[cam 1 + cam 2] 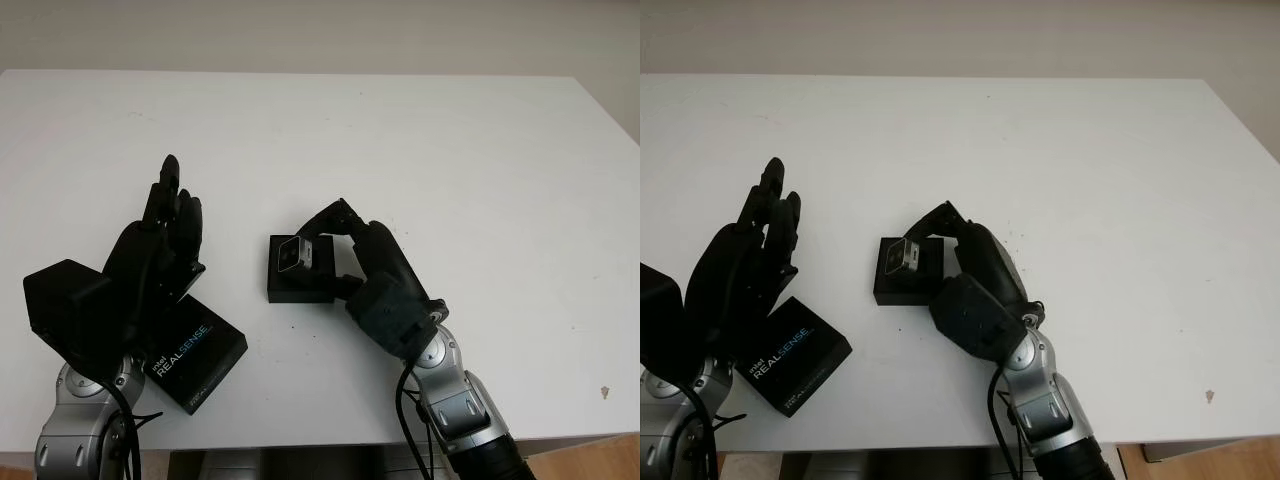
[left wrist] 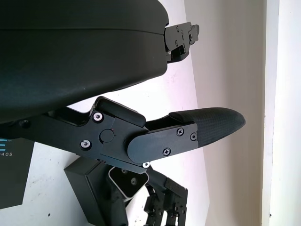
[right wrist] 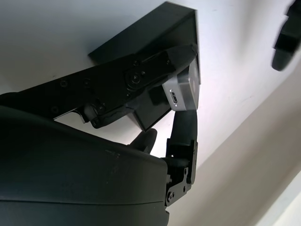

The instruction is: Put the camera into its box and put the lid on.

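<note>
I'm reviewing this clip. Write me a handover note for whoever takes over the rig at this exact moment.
Right hand: opening to release the camera over the open black box at mid-table.
Left hand: open, raised above the table's left side, holding nothing.
Lid: lying on the table near the front edge, left of the box, RealSense print up.
Done: camera brought to the box.
Left: seat and release the camera, then fit the lid.

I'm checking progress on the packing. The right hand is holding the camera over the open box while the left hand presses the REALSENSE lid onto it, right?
Not quite. In the left eye view the REALSENSE lid lies on the table, apart from the open box, under the open left hand. The right hand is opening to release the camera over the box.
</note>
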### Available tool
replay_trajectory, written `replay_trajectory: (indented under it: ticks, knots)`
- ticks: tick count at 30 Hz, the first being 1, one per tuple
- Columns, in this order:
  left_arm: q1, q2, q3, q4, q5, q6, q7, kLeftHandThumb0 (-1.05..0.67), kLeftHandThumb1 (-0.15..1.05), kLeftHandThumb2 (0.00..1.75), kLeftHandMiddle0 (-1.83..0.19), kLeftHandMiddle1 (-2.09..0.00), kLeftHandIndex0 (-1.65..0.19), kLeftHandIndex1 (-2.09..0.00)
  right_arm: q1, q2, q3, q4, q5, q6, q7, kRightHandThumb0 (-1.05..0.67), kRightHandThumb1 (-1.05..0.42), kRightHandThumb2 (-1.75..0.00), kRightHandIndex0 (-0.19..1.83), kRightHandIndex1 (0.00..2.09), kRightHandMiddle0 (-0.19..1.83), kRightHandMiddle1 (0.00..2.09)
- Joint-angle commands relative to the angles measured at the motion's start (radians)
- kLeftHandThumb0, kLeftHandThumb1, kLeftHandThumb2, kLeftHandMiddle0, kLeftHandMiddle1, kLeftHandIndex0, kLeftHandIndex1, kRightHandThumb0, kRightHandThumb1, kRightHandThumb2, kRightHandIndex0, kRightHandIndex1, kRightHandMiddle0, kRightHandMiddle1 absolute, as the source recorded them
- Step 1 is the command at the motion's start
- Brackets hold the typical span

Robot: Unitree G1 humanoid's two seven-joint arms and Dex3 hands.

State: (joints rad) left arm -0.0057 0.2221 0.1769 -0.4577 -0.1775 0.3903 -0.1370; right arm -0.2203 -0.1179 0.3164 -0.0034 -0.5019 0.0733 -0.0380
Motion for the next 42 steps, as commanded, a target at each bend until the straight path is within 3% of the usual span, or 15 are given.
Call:
replay_trajectory:
  ticks: [1,2,6,9,22,29,31,34,38,40,42]
  knots:
    - [0.007,0.006,0.004,-0.017,-0.002,-0.008,-0.003,-0.79,1.05,0.65,0.19,-0.03,0.19,0.00,-0.004,-0.058,0.056,0.011,-0.089,-0.044,-0.005,-0.40,-1.01,-0.05,0.12,0.69,0.28,1.43]
    - [0.007,0.006,0.005,-0.018,-0.001,-0.008,-0.003,-0.79,1.05,0.64,0.19,-0.04,0.19,0.00,-0.010,-0.082,0.073,0.010,-0.133,-0.062,-0.007,-0.45,-1.01,-0.05,0.09,0.54,0.22,1.17]
    - [0.010,0.010,0.009,-0.018,-0.006,-0.007,-0.012,-0.78,1.05,0.65,0.19,-0.03,0.19,0.00,-0.016,-0.146,0.118,-0.049,-0.278,-0.074,0.014,-0.53,-0.98,-0.05,0.07,0.19,0.21,0.49]
    - [0.011,0.011,0.013,-0.018,-0.006,-0.006,-0.013,-0.79,1.05,0.64,0.19,-0.04,0.19,0.00,-0.010,-0.173,0.130,-0.100,-0.342,-0.082,0.024,-0.53,-0.97,-0.05,0.01,0.09,0.21,0.29]
    - [0.012,0.022,0.010,-0.023,0.001,0.000,-0.014,-0.78,1.05,0.64,0.19,-0.05,0.19,-0.02,0.017,-0.199,0.129,-0.208,-0.429,-0.108,0.053,-0.55,-0.96,-0.05,-0.05,0.04,0.20,0.18]
    - [0.012,0.022,0.009,-0.028,0.007,-0.004,-0.011,-0.78,1.05,0.64,0.19,-0.05,0.19,-0.02,-0.003,-0.209,0.090,-0.231,-0.383,-0.113,0.128,-0.62,-1.04,-0.08,-0.13,0.01,-0.04,0.03]
    - [0.013,0.023,0.009,-0.029,0.013,-0.011,-0.008,-0.78,1.05,0.64,0.19,-0.05,0.19,-0.02,-0.005,-0.192,0.048,-0.228,-0.303,-0.132,0.116,-0.68,-1.05,-0.13,-0.11,0.03,-0.07,0.02]
    - [0.010,0.033,0.019,-0.031,0.020,-0.034,-0.016,-0.77,1.05,0.65,0.19,-0.04,0.19,-0.02,-0.014,-0.155,-0.064,-0.228,-0.046,-0.126,0.172,-0.73,-1.05,-0.23,-0.12,0.03,-0.11,0.01]
    - [-0.002,0.069,0.044,-0.055,0.037,-0.063,-0.022,-0.77,1.05,0.64,0.18,-0.04,0.18,-0.02,-0.057,-0.148,-0.183,-0.234,0.190,-0.017,0.288,-0.77,-1.05,-0.32,-0.16,0.03,-0.15,0.02]
    - [-0.014,0.133,0.068,-0.074,0.069,-0.087,-0.043,-0.76,1.05,0.62,0.16,-0.05,0.16,-0.04,-0.095,-0.149,-0.247,-0.223,0.293,0.060,0.331,-0.79,-1.05,-0.34,-0.16,0.03,-0.14,0.04]
    - [-0.038,0.209,0.110,-0.086,0.082,-0.118,-0.086,-0.73,1.05,0.49,0.09,-0.08,0.10,-0.07,-0.135,-0.156,-0.304,-0.194,0.377,0.093,0.353,-0.80,-1.05,-0.38,-0.10,0.06,-0.09,0.06]
